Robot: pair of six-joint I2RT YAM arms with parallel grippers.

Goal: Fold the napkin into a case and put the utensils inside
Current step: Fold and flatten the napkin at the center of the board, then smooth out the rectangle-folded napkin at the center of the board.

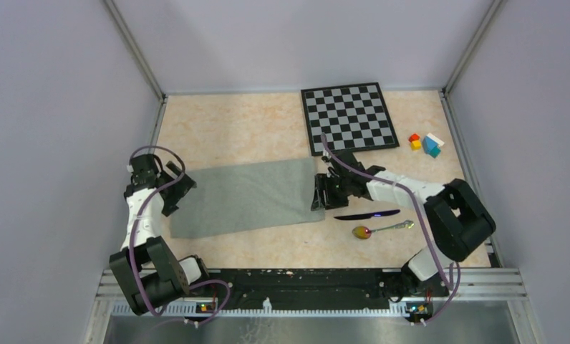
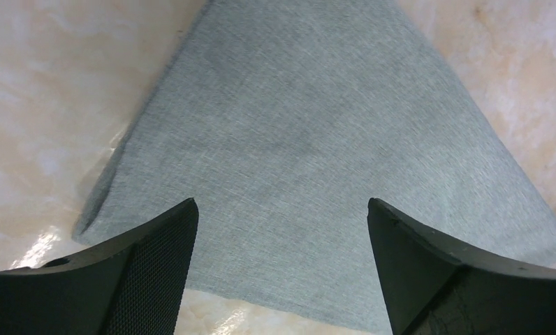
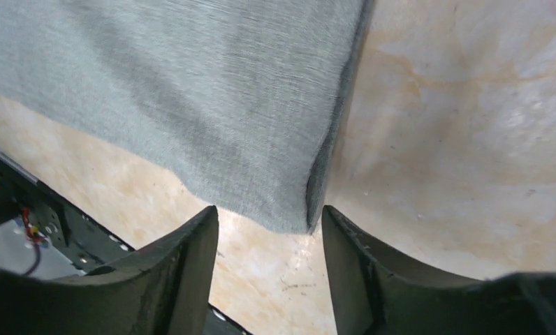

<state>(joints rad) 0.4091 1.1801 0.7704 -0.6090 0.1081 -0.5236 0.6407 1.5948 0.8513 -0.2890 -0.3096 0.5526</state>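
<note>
The grey-green napkin lies flat on the table as a wide folded rectangle with a doubled edge on its right side. My left gripper hovers over its left end, open; in the left wrist view the cloth fills the space ahead of the wide-spread gripper. My right gripper is at the napkin's right end, open, with the cloth's near corner lying just in front of the gripper and nothing pinched. The dark knife and the spoon lie right of the napkin, near the right arm.
A black-and-white chessboard lies at the back, just behind the right gripper. Small coloured blocks sit to its right. Walls close in the table on three sides, and a black rail runs along the near edge.
</note>
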